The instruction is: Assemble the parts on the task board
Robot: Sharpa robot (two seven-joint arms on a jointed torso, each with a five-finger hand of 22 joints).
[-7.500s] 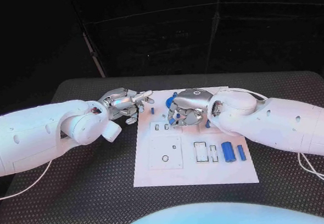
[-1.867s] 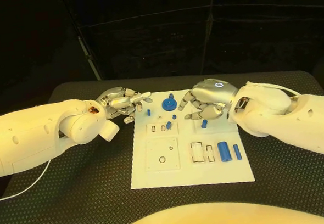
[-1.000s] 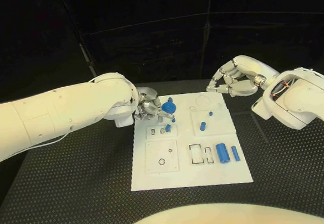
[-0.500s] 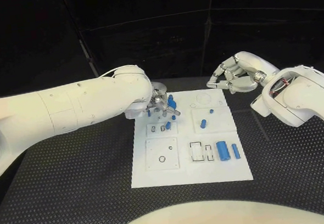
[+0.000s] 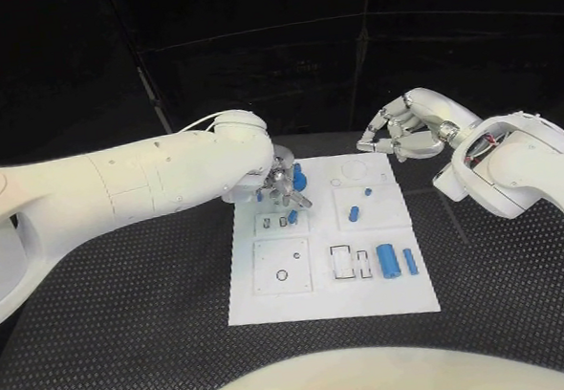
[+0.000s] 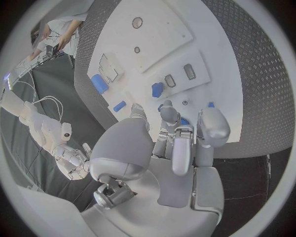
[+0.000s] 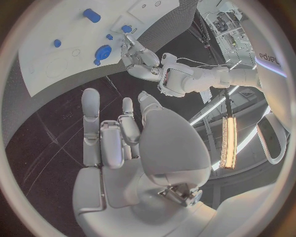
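Observation:
The white task board (image 5: pixel 284 301) lies mid-table. My left hand (image 5: pixel 278 184) is low over its far left corner, fingertips at a blue gear (image 5: pixel 297 174); in the left wrist view blue shows between its fingers (image 6: pixel 169 112), and I cannot tell whether they grip it. The right wrist view has the gear (image 7: pixel 103 51) flat on the board beside that hand (image 7: pixel 132 54). My right hand (image 5: pixel 406 133) hangs raised beyond the far right corner, fingers loosely bent, holding nothing. A blue cylinder (image 5: pixel 389 261) and a thin blue bar (image 5: pixel 410 261) lie at the board's right.
Small blue parts (image 5: pixel 354 213) (image 5: pixel 368 191) lie in the board's far right; a blue peg (image 5: pixel 291 217) stands by two slots near my left hand. The board's near left has a square plate with an oval hole (image 5: pixel 281 277). Black ribbed table mat (image 5: pixel 133 338) surrounds the board.
My left hand has closed in over the blue gear from its left and now covers part of it. My right hand has risen and moved right, off the board.

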